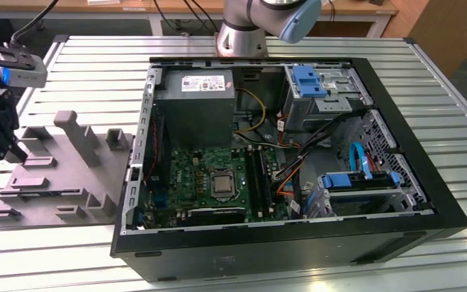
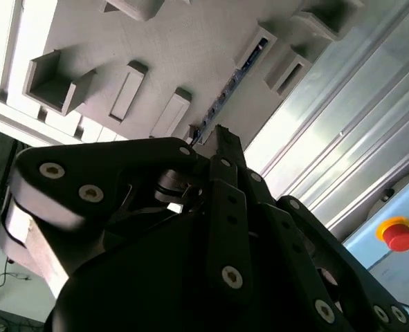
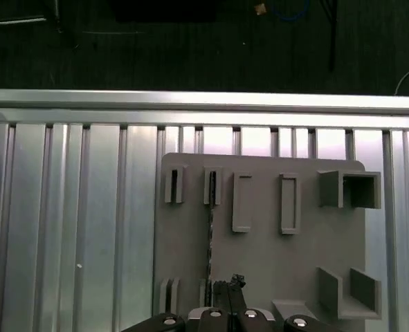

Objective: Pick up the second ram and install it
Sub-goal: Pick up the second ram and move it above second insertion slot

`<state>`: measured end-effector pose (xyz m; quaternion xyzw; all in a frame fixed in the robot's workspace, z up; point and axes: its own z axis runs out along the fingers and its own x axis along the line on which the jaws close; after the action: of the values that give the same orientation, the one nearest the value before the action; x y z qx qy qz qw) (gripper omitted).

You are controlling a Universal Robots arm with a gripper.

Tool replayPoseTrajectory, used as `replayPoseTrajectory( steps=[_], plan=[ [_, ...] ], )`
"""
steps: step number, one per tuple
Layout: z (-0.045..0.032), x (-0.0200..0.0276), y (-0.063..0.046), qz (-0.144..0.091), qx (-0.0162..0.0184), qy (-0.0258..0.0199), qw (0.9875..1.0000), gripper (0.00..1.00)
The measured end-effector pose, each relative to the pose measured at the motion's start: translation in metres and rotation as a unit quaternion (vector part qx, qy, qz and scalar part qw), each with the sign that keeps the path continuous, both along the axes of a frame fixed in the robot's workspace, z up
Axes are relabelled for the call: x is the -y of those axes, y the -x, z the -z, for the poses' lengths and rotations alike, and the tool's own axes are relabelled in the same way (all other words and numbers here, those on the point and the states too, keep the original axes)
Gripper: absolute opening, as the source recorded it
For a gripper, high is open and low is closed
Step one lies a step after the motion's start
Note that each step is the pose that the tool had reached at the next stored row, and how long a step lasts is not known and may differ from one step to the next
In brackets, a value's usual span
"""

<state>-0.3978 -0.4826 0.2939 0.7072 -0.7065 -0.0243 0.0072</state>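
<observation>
1. My gripper (image 3: 228,285) hangs over the left edge of the grey holder block (image 3: 273,256). In the first wrist view its two fingertips are pressed together with nothing between them.
2. The second ram (image 3: 210,232) stands on edge in a narrow groove of that block and shows as a thin dark line just beside my fingertips. In the second wrist view its blue edge runs away from my finger along the same groove. It is not lifted and not in my grasp.
3. The block also carries several rectangular pockets and raised posts around the groove.
4. Under the block is the ribbed aluminium table (image 1: 95,67). In the exterior view the block and I are at the middle left of the frame.
5. The open black computer case (image 1: 428,201) lies on its side across the centre and right of that frame, well apart from me.
6. Inside it, the green board (image 1: 189,170) is at lower centre and the long black slots (image 1: 254,176) are on the board's right part.
7. A grey power supply box (image 1: 193,109) sits above the board.
8. My arm's silver base (image 1: 242,33) rises at top centre, behind the case.
9. A red button (image 2: 400,235) shows in the second wrist view, beyond the table.
</observation>
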Motion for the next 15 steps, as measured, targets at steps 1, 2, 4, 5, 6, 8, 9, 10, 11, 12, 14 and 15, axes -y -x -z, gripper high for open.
replayPoseTrajectory(
  steps=[1, 2, 4, 5, 6, 8, 9, 10, 11, 12, 14, 15],
  plan=[
    [0.0000, 0.0000, 0.000, -0.001, 0.0000, 0.0000, 1.0000, 0.11],
    [0.0001, 0.0000, 0.000, -0.001, 0.0001, 0.0000, 1.0000, 0.11],
    [0.0001, 0.0000, 0.000, -0.001, 0.0001, 0.0000, 1.0000, 0.11],
    [0.0009, -0.0001, 0.000, -0.001, 0.0003, -0.0001, 1.0000, 0.11],
    [0.0019, -0.0001, 0.000, -0.001, 0.0007, -0.0001, 1.0000, 0.11],
    [0.0044, -0.0001, 0.001, -0.001, 0.0026, 0.0001, 1.0000, 0.11],
    [0.0059, 0.0000, 0.001, -0.001, 0.0036, 0.0001, 1.0000, 0.11],
    [0.0072, 0.0000, 0.001, -0.001, 0.0043, 0.0003, 1.0000, 0.11],
    [0.0084, 0.0000, 0.001, -0.001, 0.0047, 0.0006, 1.0000, 0.11],
    [0.0098, 0.0000, 0.001, -0.001, 0.0049, 0.0010, 1.0000, 0.11],
    [0.0116, 0.0000, 0.001, -0.001, 0.0048, 0.0017, 1.0000, 0.11],
    [0.0125, -0.0001, 0.001, 0.000, 0.0048, 0.0020, 1.0000, 0.11]
  ],
)
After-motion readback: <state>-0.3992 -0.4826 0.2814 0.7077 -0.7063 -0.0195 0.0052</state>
